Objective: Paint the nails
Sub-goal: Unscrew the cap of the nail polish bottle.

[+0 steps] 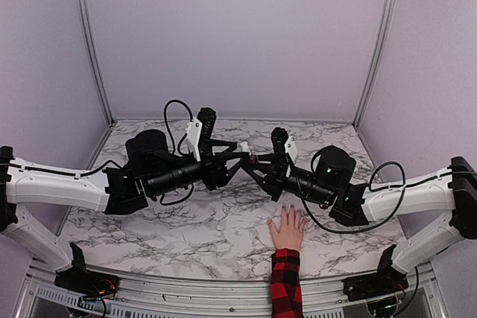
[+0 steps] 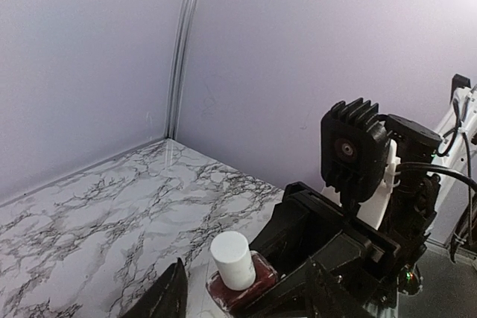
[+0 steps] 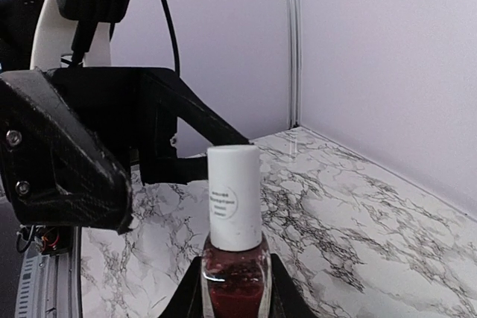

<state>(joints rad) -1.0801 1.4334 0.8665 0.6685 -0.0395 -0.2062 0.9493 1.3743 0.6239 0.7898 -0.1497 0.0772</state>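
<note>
A pale hand (image 1: 288, 230) in a red-and-black plaid sleeve (image 1: 285, 287) lies flat on the marble table, fingers pointing away. Its nails (image 1: 291, 206) are tiny dark tips just below my right arm. My right gripper (image 3: 235, 292) is shut on a dark red nail-polish bottle (image 3: 235, 281) with a white cap (image 3: 234, 195), held upright above the table. My left gripper (image 2: 250, 292) is open, its fingers on either side of the cap (image 2: 232, 258) without touching it. In the top view both grippers meet at the bottle (image 1: 252, 159), above the middle of the table.
The marble table (image 1: 186, 225) is enclosed by lilac walls at the back and both sides, with metal corner posts (image 1: 89, 42). Both arms stretch in from the near corners; a black cable (image 1: 358, 221) loops by the right arm, close to the hand.
</note>
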